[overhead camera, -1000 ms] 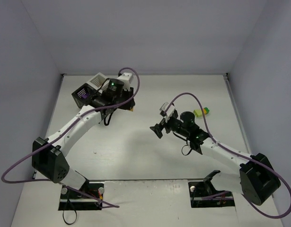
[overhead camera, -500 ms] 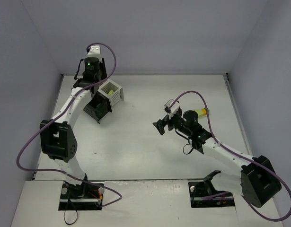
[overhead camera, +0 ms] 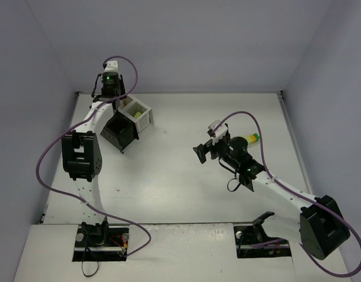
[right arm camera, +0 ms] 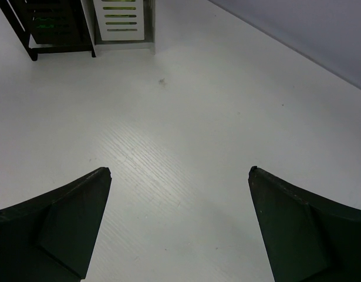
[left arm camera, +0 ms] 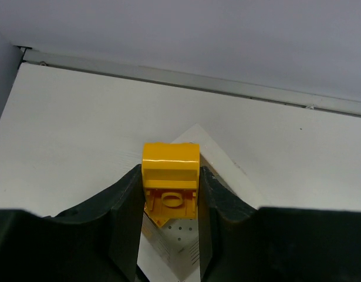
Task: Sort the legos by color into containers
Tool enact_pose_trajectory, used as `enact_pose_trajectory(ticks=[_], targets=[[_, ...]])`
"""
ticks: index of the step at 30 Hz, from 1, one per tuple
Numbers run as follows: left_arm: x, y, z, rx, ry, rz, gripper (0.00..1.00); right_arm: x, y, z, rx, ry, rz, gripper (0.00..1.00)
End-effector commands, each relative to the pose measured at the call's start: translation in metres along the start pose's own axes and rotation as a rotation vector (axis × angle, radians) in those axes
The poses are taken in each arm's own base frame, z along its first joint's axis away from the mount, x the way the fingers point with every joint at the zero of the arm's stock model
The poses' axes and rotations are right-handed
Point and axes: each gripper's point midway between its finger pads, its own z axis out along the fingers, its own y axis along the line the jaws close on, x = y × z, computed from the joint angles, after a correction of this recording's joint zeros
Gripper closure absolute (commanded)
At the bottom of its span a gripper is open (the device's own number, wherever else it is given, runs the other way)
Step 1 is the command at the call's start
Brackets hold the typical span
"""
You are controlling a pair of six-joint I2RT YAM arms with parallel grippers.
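My left gripper (left arm camera: 170,171) is shut on an orange-yellow lego brick (left arm camera: 170,160) and holds it above a corner of a white container (left arm camera: 224,165). From above, that gripper (overhead camera: 120,103) hangs at the back left over the container cluster, where a white bin (overhead camera: 139,116) and a black bin (overhead camera: 122,133) show; my left arm hides the rest. My right gripper (overhead camera: 201,153) (right arm camera: 178,170) is open and empty over bare table. A lime-green and yellow lego (overhead camera: 251,139) lies behind my right arm. The right wrist view shows the black bin (right arm camera: 51,23) and the white bin (right arm camera: 121,20).
Grey walls close the table (overhead camera: 180,188) at the back and on both sides. A purple cable (overhead camera: 51,158) loops off the left arm, and another (overhead camera: 250,120) arches over the right arm.
My left arm has swung from bending over the bins to reaching up along the back left, uncovering two bins. My right gripper has drifted slightly right and farther back.
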Motion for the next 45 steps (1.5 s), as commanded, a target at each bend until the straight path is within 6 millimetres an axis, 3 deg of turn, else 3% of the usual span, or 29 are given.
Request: enact_pose_trajectory(ticks=[1,5,9,16,19,22,23,24,26,28,29,31,34,36,37,41,43,45], targets=[[-0.064,-0.007,-0.018,0.041,-0.167,-0.05,0.71,-0.036,-0.017,0.001,0.075,-0.117,0.001,0.0],[-0.058,-0.008,-0.017,0.043,-0.151,-0.049,0.64,-0.036,-0.022,0.0,0.109,-0.128,0.04,0.0],[-0.055,-0.009,-0.017,0.053,-0.138,-0.054,0.5,-0.035,-0.044,-0.004,0.233,-0.134,0.144,0.0],[-0.057,-0.009,-0.026,0.058,-0.131,-0.073,0.46,-0.029,-0.07,-0.012,0.367,-0.134,0.298,0.0],[-0.077,-0.015,-0.052,0.098,-0.167,-0.12,0.45,-0.021,-0.087,-0.019,0.47,-0.118,0.404,0.14],[-0.101,-0.028,-0.1,0.165,-0.206,-0.166,0.39,0.001,-0.114,-0.039,0.665,-0.032,0.531,0.18],[-0.099,-0.032,-0.109,0.174,-0.194,-0.171,0.39,0.006,-0.123,-0.047,0.732,-0.02,0.554,0.18],[-0.095,-0.044,-0.119,0.198,-0.178,-0.173,0.39,0.009,-0.133,-0.054,0.787,-0.028,0.62,0.18],[-0.089,-0.05,-0.145,0.211,-0.165,-0.177,0.38,0.023,-0.151,-0.071,0.894,0.022,0.681,0.18],[-0.081,-0.066,-0.165,0.244,-0.152,-0.166,0.38,0.036,-0.159,-0.077,0.963,0.04,0.761,0.17],[-0.082,-0.069,-0.184,0.264,-0.151,-0.159,0.38,0.042,-0.163,-0.082,0.998,0.061,0.784,0.17],[-0.069,-0.078,-0.21,0.298,-0.109,-0.138,0.38,0.059,-0.175,-0.089,1.075,0.082,0.844,0.07],[-0.048,-0.08,-0.235,0.342,-0.045,-0.125,0.38,0.078,-0.188,-0.09,1.119,0.136,0.893,0.05],[-0.035,-0.086,-0.249,0.389,0.001,-0.11,0.38,0.09,-0.194,-0.09,1.151,0.161,0.935,0.05],[-0.019,-0.084,-0.252,0.391,0.044,-0.095,0.38,0.092,-0.196,-0.089,1.157,0.164,0.951,0.05],[0.004,-0.081,-0.278,0.44,0.058,-0.066,0.38,0.106,-0.21,-0.091,1.221,0.173,0.998,0.06],[0.005,-0.077,-0.287,0.45,0.026,-0.069,0.38,0.113,-0.214,-0.088,1.24,0.19,1.016,0.06],[0.018,-0.075,-0.287,0.451,0.035,-0.046,0.38,0.121,-0.217,-0.086,1.257,0.205,1.028,0.07]])
